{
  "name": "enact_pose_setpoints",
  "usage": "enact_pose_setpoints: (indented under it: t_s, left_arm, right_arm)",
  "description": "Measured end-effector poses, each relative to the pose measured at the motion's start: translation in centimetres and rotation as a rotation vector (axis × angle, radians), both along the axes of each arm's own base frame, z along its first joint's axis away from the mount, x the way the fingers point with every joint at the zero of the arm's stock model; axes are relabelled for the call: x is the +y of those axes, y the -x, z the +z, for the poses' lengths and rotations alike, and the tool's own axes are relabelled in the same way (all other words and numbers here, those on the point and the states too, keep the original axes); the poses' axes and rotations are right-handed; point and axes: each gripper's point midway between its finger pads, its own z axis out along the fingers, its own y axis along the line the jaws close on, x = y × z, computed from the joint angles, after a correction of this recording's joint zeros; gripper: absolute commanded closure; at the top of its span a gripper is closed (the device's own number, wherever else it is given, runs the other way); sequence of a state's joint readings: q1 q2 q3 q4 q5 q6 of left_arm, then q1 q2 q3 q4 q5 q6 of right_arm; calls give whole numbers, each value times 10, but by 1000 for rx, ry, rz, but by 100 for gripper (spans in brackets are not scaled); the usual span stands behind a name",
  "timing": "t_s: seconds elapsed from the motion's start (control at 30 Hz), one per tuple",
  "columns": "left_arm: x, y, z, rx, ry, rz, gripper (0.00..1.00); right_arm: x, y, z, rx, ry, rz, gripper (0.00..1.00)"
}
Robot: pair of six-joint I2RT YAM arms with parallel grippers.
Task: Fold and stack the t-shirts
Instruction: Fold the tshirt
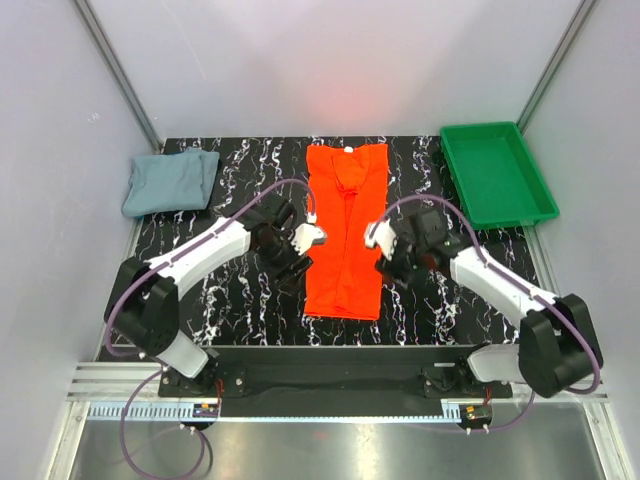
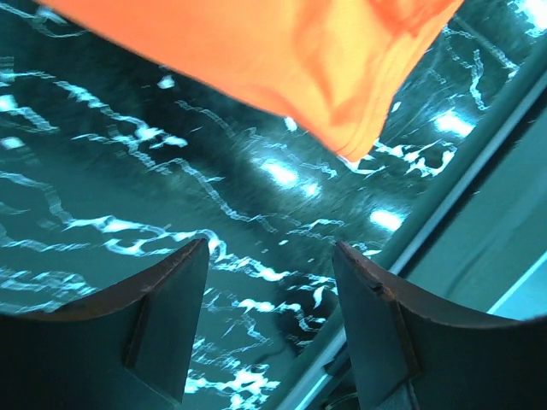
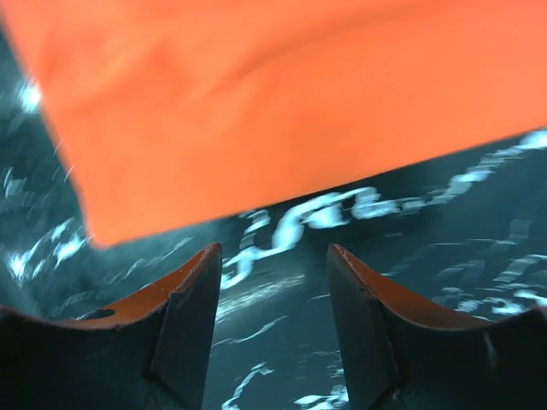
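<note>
Wrist views crop the blurred orange-red shirt (image 3: 282,102).

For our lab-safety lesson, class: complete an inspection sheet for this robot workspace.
Surface: black marbled table.
Job's things: orange shirt folded narrow, lying centre; grey-blue shirt folded, far left corner.
Clutter: green tray, far right corner.
Grippers: left jaws and right jaws open, empty, flanking the orange shirt.
Cables: purple cables looping over both arms.
Surroundings: white walls, metal posts.
</note>
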State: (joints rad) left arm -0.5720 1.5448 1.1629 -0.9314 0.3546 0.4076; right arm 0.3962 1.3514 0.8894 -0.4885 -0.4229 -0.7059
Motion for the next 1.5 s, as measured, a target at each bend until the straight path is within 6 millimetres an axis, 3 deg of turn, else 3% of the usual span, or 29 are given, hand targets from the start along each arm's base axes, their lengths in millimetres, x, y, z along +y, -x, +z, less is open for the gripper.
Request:
enact_pose_setpoints:
  t_s: [0.1, 0.23, 0.47, 0.63, 0.73, 0.9, 0.97, 1.07, 1.27, 1.5]
  left_arm:
    - [-4, 8, -11, 46, 16, 6, 42]
    - [-2, 17, -25, 37, 1, -54, 47]
    - [11, 34, -33, -83, -13, -229, 48]
    - [-1, 38, -27, -35, 33, -247, 46]
    - [-21, 34, -21, 66, 81, -207, 48]
    - [-53, 28, -6, 261, 185, -68, 51]
    - [-58, 28, -1, 324, 221, -10, 51]
    - [-58, 27, 3, 380, 237, 70, 53]
    - [-49, 32, -18, 462, 223, 230, 50]
    - [-36, 37, -39, 504, 182, 361, 49]
  right_arm:
    - [-1, 36, -26, -13, 77, 114, 41]
    - [8, 62, -31, -74, 115, 225, 41]
    - [16, 58, -18, -142, 104, 209, 41]
    - [19, 64, -16, -133, 97, 206, 40]
    - [19, 68, -13, -75, 87, 160, 39]
    - [34, 58, 20, 61, -24, -26, 41]
    - [38, 45, 39, 132, -106, -146, 44]
    - [35, 28, 49, 256, -213, -334, 44]
    - [0, 18, 19, 580, -328, -753, 41]
    - [-16, 55, -26, 880, -351, -974, 44]
